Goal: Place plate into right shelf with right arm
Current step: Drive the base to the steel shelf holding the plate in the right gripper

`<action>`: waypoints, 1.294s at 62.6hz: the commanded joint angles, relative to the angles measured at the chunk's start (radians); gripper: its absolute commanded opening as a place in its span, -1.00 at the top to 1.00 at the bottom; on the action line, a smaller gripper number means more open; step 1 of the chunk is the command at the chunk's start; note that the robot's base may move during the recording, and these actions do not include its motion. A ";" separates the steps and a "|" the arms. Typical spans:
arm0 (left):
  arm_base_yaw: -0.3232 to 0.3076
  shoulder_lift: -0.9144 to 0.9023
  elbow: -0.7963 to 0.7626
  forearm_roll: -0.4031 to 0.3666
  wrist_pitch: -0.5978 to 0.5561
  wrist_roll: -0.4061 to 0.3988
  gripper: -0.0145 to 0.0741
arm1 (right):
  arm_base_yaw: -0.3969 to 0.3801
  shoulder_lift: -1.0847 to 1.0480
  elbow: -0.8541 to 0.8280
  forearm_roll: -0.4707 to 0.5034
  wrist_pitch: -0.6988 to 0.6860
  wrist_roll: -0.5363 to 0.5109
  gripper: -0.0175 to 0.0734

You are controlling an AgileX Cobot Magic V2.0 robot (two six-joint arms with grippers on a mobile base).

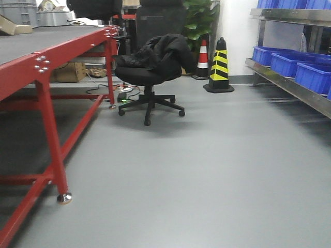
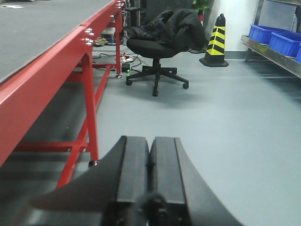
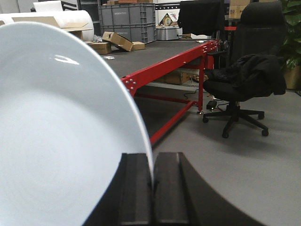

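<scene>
Pinching only a thin strip of rim, the right gripper [image 3: 151, 165] holds the plate [image 3: 61, 132] on edge, its two black pads pressed together on the lip with almost no gap. That small bite is my main worry. The glaze looks slick, nearly all the plate hangs out to one side of the pads, and I judge that a quick wrist turn could let it pivot or slide free onto the hard grey floor.

The second risk is the approach. The right shelf [image 1: 289, 85] does not show in the right wrist view at all, while the red-framed table [image 3: 164, 68] and the office chair [image 3: 244, 80] do, so I expect a wide swing before the steel beam comes into line. The blue bins [image 1: 287, 62] crowd that beam, and a clipped rim could chip.

The left gripper [image 2: 150, 155] is closed on nothing and well above the floor.

The plate itself is round, shallow and glossy, white with a faint bluish cast, and a bright highlight sits near its upper edge. It fills the left of the wrist view.
</scene>
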 commanded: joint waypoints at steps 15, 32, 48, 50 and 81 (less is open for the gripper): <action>-0.007 -0.005 0.008 -0.006 -0.086 -0.003 0.78 | -0.003 0.017 -0.027 0.005 -0.105 0.000 0.46; -0.007 -0.005 0.008 -0.006 -0.086 -0.003 0.78 | -0.003 0.017 -0.027 0.005 -0.105 0.000 0.46; -0.007 -0.005 0.008 -0.006 -0.086 -0.003 0.78 | -0.003 0.017 -0.027 0.005 -0.105 0.000 0.46; -0.007 -0.005 0.008 -0.006 -0.086 -0.003 0.78 | -0.003 0.017 -0.027 0.005 -0.105 0.000 0.46; -0.007 -0.005 0.008 -0.006 -0.086 -0.003 0.78 | -0.003 0.017 -0.027 0.005 -0.105 0.000 0.46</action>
